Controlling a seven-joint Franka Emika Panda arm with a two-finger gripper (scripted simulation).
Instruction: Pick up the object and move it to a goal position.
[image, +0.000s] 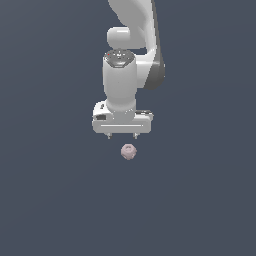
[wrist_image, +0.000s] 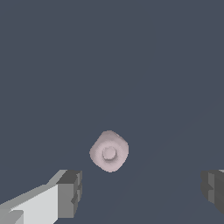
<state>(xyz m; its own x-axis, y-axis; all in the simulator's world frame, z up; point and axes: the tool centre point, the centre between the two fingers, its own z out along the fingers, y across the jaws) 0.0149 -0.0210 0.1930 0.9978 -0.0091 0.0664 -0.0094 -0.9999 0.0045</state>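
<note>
Wrist view: object (wrist_image: 109, 151) hollow seemingly camera-facing.

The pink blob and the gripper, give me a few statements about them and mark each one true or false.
1. The gripper is shut on the pink blob. False: its fingers stand wide apart with nothing between them, and the blob lies clear of both.
2. In the wrist view, the blob shows a round dimple in its middle. True.
3. In the exterior view, the blob sits below the gripper. True.
4. The blob is bright green. False: it is pale pink.
5. Two arms are in the scene. False: only one white arm shows.
</note>
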